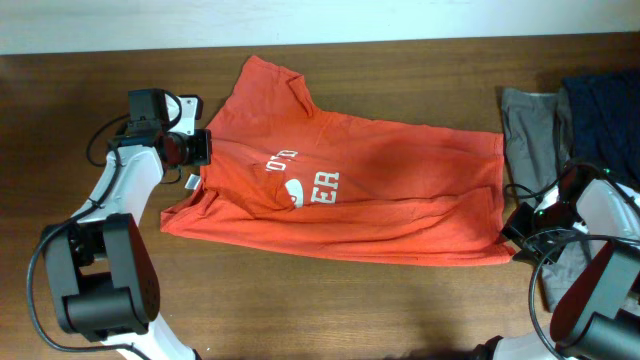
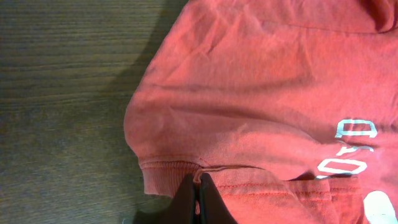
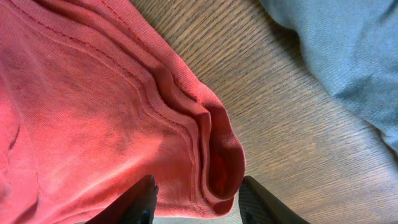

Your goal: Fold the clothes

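Left gripper (image 2: pixel 198 194) is clenching the hem on the T-shirt (image 1: pixel 370 190)'s left edge. T-shirt is lying spread across the table (image 1: pixel 300 310), print facing up. Right gripper (image 3: pixel 198 190) is straddling its bunched right corner; cannot tell whether it is squeezing. Grey garment (image 1: pixel 528 130) is lying just beyond.

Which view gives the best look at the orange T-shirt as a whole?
Overhead: only there is the whole T-shirt seen, lying rumpled on the table. The left wrist view shows one edge pinched in the left gripper plus some white lettering; the right wrist view shows a hem corner between the fingers of the right gripper.
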Robot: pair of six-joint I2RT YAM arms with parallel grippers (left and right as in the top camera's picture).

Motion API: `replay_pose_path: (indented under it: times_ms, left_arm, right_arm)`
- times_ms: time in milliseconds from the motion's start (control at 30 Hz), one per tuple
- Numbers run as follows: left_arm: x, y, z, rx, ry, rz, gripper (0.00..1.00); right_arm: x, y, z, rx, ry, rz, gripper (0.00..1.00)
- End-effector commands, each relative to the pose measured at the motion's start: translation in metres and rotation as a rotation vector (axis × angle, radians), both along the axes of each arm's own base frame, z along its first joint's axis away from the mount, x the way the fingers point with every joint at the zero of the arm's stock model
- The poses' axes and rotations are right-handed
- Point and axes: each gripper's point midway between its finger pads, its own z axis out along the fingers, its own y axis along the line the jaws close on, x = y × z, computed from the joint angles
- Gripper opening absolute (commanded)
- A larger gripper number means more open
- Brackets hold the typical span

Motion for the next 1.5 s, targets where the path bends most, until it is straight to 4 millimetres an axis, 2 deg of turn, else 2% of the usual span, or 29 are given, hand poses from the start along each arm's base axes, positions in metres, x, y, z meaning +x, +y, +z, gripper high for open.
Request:
replay_pose_path:
  times_ms: [0,67,200,233,267,367,400,467,567,733,867,1067,1100,1233,1267,1367,1467]
  left_arm:
    - [0.005,-0.001,0.017,0.003,-0.045,-0.017,0.07]
    - [0.005,-0.001,0.017,0.003,-0.045,-0.017,0.10]
    - [0.005,-0.001,0.017,0.003,-0.044,-0.017,0.10]
    - [0.005,-0.001,0.017,0.003,-0.044,-0.017,0.09]
    - [0.005,-0.001,0.017,0.003,-0.044,-0.017,0.02]
    - [0.005,-0.001,0.017,0.003,-0.043,-0.018,0.00]
    - [0.005,0.000,0.016,0.006,-0.042,-0.015,0.02]
    - [0.005,0.000,0.015,0.008,-0.039,-0.014,0.18]
    - [0.004,0.000,0.008,0.009,-0.025,-0.017,0.30]
    - [0.005,0.000,-0.007,0.005,0.000,-0.018,0.31]
    - [0.004,-0.001,-0.019,-0.002,0.026,-0.020,0.29]
    - [0.006,0.000,-0.020,0.001,0.016,-0.020,0.29]
    - [0.007,0.000,-0.019,0.001,0.013,-0.020,0.26]
    - [0.008,-0.001,-0.018,-0.002,0.007,-0.021,0.00]
    - [0.008,-0.001,-0.018,-0.002,0.006,-0.022,0.00]
    - [0.010,-0.004,-0.006,-0.022,-0.010,-0.033,0.00]
    - [0.016,-0.004,0.022,-0.018,-0.053,-0.034,0.00]
  right_arm:
    - [0.005,-0.004,0.007,-0.010,-0.033,0.001,0.48]
    - [0.005,-0.004,0.007,-0.010,-0.033,0.001,0.48]
    - [0.006,-0.004,0.007,-0.010,-0.033,0.001,0.48]
    - [0.005,-0.004,0.007,-0.010,-0.033,0.001,0.48]
    - [0.006,-0.004,0.007,-0.010,-0.033,0.001,0.48]
    - [0.006,-0.004,0.007,-0.010,-0.033,0.001,0.48]
    - [0.006,-0.004,0.007,-0.010,-0.033,0.001,0.48]
    - [0.006,-0.004,0.007,-0.010,-0.033,0.001,0.48]
    - [0.006,-0.004,0.007,-0.010,-0.033,0.001,0.48]
    - [0.006,-0.004,0.007,-0.010,-0.033,0.001,0.48]
    - [0.005,-0.004,0.007,-0.010,-0.033,0.001,0.48]
    - [0.006,-0.004,0.007,-0.010,-0.033,0.001,0.48]
    - [0.006,-0.004,0.007,-0.010,-0.033,0.001,0.48]
    - [0.005,-0.004,0.007,-0.010,-0.033,0.001,0.48]
    - [0.005,-0.004,0.007,-0.009,-0.032,0.001,0.48]
    - [0.005,-0.004,0.007,-0.009,-0.032,0.001,0.48]
    - [0.005,-0.004,0.007,-0.009,-0.031,0.001,0.48]
